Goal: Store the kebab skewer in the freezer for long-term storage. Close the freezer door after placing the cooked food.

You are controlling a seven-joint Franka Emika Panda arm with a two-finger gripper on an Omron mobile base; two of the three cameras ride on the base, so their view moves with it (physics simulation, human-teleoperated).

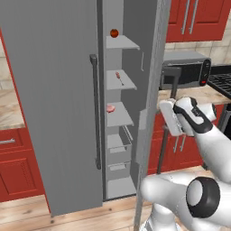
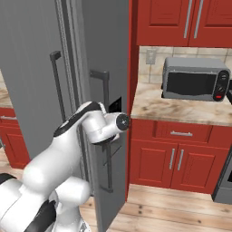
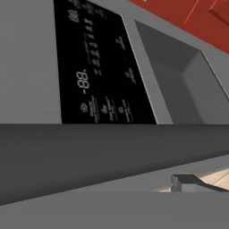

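Note:
The kebab skewer (image 1: 118, 77) lies on the second grey shelf inside the freezer (image 1: 121, 118), which stands open. Its freezer door (image 1: 152, 90) swings out towards me and shows edge-on in the left base view. From the right I see its outer face (image 2: 97, 54) with the dark dispenser recess (image 2: 115, 105) and the long bar handle (image 2: 107, 149). My gripper (image 1: 165, 118) sits on the door's outer side, close against that face at dispenser height. Up close, the handle (image 3: 112, 147) crosses just ahead of the hand, below the black dispenser panel (image 3: 98, 67). The fingers are hidden; the jaws stand wide with nothing gripped.
A round red fruit (image 1: 114, 33) sits on the top shelf and a flat pink piece (image 1: 110, 108) on the third. Two clear bins (image 1: 118, 145) fill the lower freezer. The plain grey door (image 1: 49, 90) is left. A microwave (image 2: 195, 79) stands on the counter above red cabinets (image 2: 176, 154).

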